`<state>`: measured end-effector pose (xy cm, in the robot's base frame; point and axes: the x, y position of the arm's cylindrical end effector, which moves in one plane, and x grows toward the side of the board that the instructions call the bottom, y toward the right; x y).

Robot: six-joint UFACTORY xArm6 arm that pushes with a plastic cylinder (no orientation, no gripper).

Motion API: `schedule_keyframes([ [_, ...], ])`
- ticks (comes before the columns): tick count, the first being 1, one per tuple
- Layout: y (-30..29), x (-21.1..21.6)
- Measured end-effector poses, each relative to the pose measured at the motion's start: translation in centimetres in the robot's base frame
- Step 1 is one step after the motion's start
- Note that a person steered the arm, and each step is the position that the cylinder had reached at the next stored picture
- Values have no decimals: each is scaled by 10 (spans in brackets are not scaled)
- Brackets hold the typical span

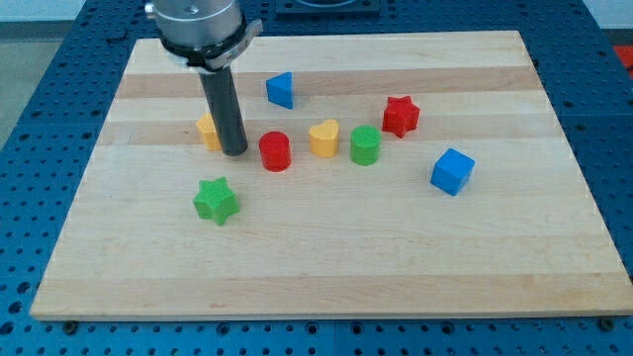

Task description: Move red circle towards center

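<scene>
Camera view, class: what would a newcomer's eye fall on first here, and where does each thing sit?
The dark rod coming down from the view's top left stands out first, my tip resting just left of the red cylinder and partly hiding a yellow block. Next, a row of bright blocks runs rightward: yellow heart, green cylinder, red star. A green star sits alone nearer the view's bottom.

You've got my tip (234, 153) just beside the red circle (275, 151), at its 9 o'clock. A yellow block (207, 130), partly hidden by the rod, is at the tip's 10. From the red circle, a row runs toward 3: yellow heart (323, 138), then green cylinder (365, 145). The red star (401, 116) is at that cylinder's 2 and the blue cube (452, 171) at its 4. The blue triangle (281, 90) is at the red circle's 12 and the green star (216, 201) at its 8. All sit on the board (326, 267).
</scene>
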<state>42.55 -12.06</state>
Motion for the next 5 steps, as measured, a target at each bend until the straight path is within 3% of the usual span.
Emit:
schedule_keyframes([
  [1, 0, 36],
  [3, 58, 36],
  [5, 16, 33],
])
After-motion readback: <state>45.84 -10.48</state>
